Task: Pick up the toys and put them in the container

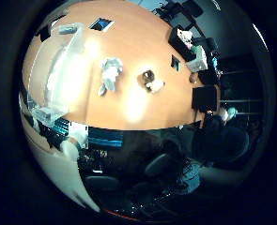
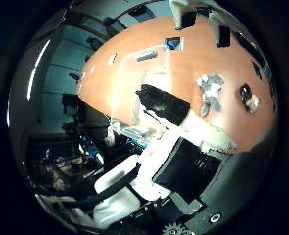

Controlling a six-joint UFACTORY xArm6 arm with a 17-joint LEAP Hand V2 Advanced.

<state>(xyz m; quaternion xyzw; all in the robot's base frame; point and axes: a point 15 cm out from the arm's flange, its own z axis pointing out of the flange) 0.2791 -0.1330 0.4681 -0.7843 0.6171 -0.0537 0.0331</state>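
Item: my hand (image 2: 183, 161), fingers loosely extended and holding nothing, well above the orange table (image 1: 142, 51); grey plush toy (image 1: 111, 72) lies flat beside the clear container (image 1: 65, 70), brown-and-white toy (image 1: 151, 81) further off, both far below my palm.

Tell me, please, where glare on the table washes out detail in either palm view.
Little finger side view: bright glare on the table beside the brown toy, and over the clear container. Thumb side view: a paler streak near the container; the grey toy stays readable.
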